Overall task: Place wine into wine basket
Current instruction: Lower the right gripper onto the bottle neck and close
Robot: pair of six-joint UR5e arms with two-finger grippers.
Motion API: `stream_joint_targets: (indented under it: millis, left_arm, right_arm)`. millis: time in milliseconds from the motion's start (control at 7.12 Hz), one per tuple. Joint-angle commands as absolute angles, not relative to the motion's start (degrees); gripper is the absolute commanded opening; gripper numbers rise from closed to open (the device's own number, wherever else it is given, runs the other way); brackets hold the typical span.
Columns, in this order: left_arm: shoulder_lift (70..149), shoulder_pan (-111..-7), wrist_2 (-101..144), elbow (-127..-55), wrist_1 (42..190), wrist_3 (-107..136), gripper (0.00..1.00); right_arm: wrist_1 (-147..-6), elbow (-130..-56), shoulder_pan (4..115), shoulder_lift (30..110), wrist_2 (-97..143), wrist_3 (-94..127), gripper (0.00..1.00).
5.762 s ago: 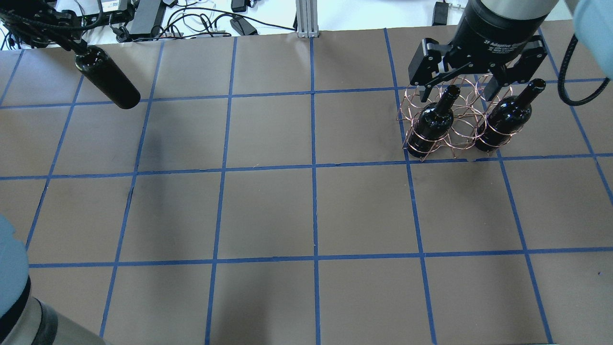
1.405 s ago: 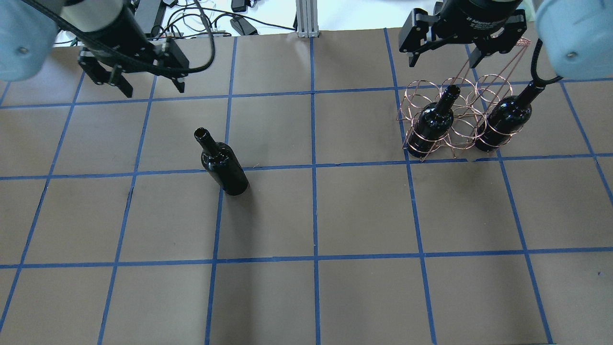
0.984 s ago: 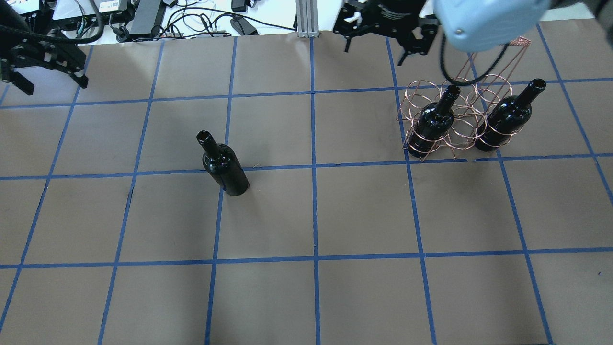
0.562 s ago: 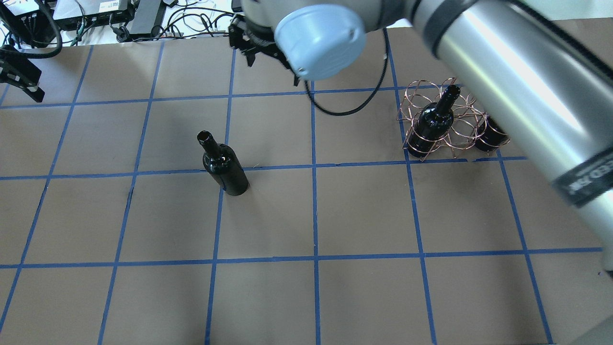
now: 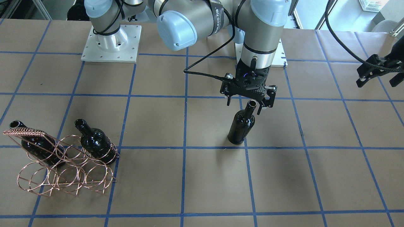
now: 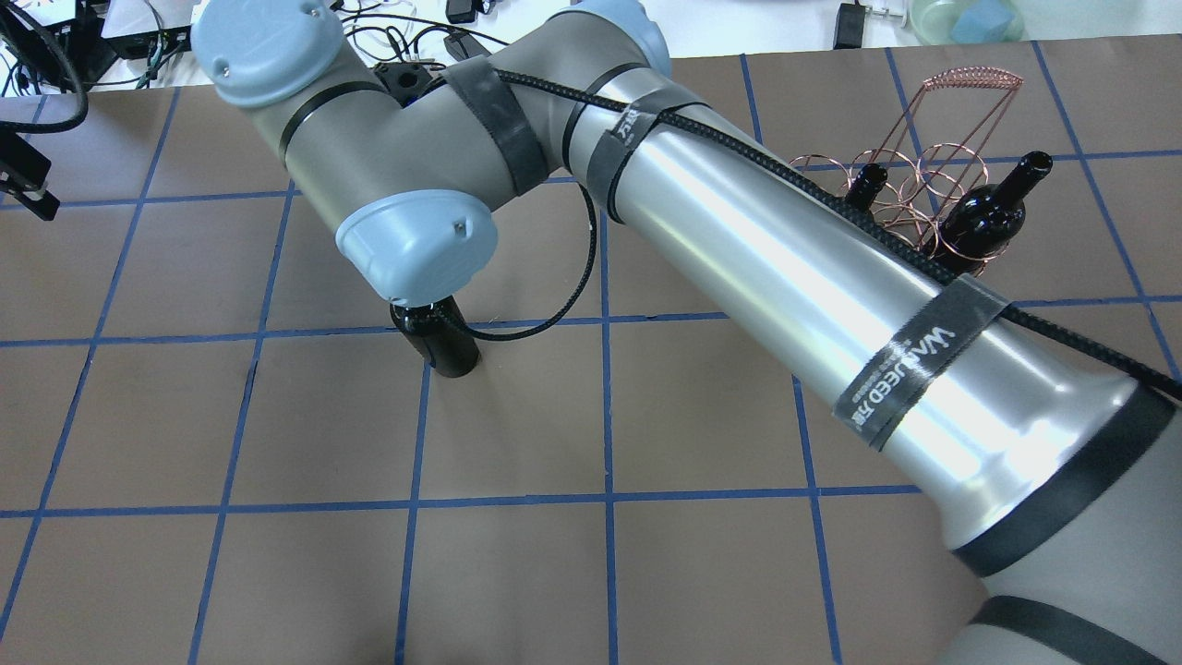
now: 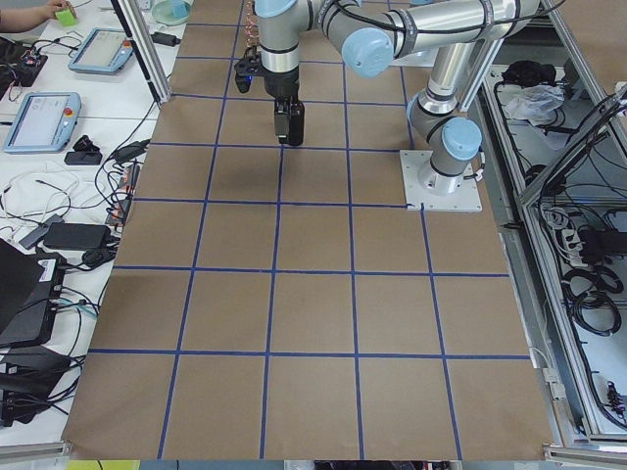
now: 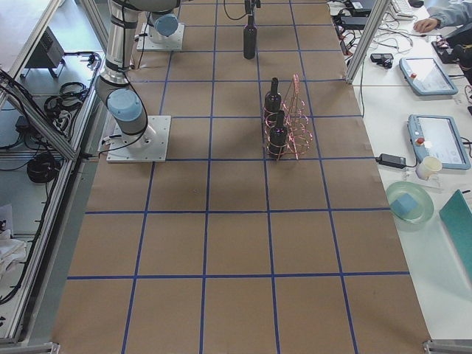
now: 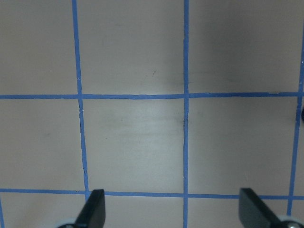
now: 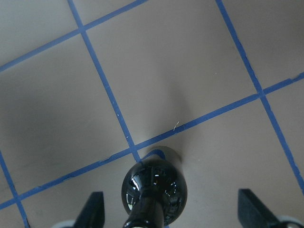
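A loose black wine bottle [image 5: 241, 126] stands upright on the table left of centre; only its base [image 6: 448, 349] shows overhead. My right gripper [image 5: 245, 105] has reached across and hangs open over it. Its fingers stand either side of the bottle's mouth without touching. In the right wrist view the bottle [image 10: 154, 190] rises between the wide-open fingertips [image 10: 92, 209]. The copper wire wine basket [image 5: 63, 176] holds two more bottles [image 5: 94, 142] [image 5: 34, 146]. My left gripper [image 5: 377, 80] is open and empty at the table's left edge; the left wrist view shows wide-open fingertips [image 9: 95, 209] over bare table.
The right arm's long silver forearm [image 6: 785, 277] spans the table overhead and hides part of the basket [image 6: 914, 175]. Cables and power bricks [image 6: 305, 28] lie beyond the far edge. The table is brown paper with a blue tape grid.
The right arm has swung left, away from the basket, and its open gripper now hangs over the loose bottle. The left gripper stays at the left edge. The bottle has been set down on the table.
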State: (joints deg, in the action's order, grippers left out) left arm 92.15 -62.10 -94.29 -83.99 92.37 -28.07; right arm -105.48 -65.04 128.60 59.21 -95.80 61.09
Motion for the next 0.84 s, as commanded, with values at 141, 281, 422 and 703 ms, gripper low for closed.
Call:
stream_joint_targets:
  millis: [141, 281, 422, 703]
  left_arm:
    - [92.2, -61.96, -94.31, -84.29, 92.37, -28.21, 1.0]
    - [92.28, -61.96, -94.22, -84.29, 92.37, -28.21, 1.0]
    - [92.29, -61.96, -94.22, -84.29, 92.37, -28.21, 1.0]
    - [92.29, -61.96, -94.22, -84.37, 92.37, -28.21, 1.0]
  right_arm:
    - [-105.47, -63.9, 129.46, 57.48, -95.89, 56.63, 0.9]
    - [-105.64, -63.98, 129.46, 57.22, -95.37, 56.25, 0.82]
    - [-105.73, -63.98, 129.46, 56.61, -94.67, 56.42, 0.68]
    - [-106.87, -64.07, 129.46, 56.43, -93.87, 56.95, 0.55]
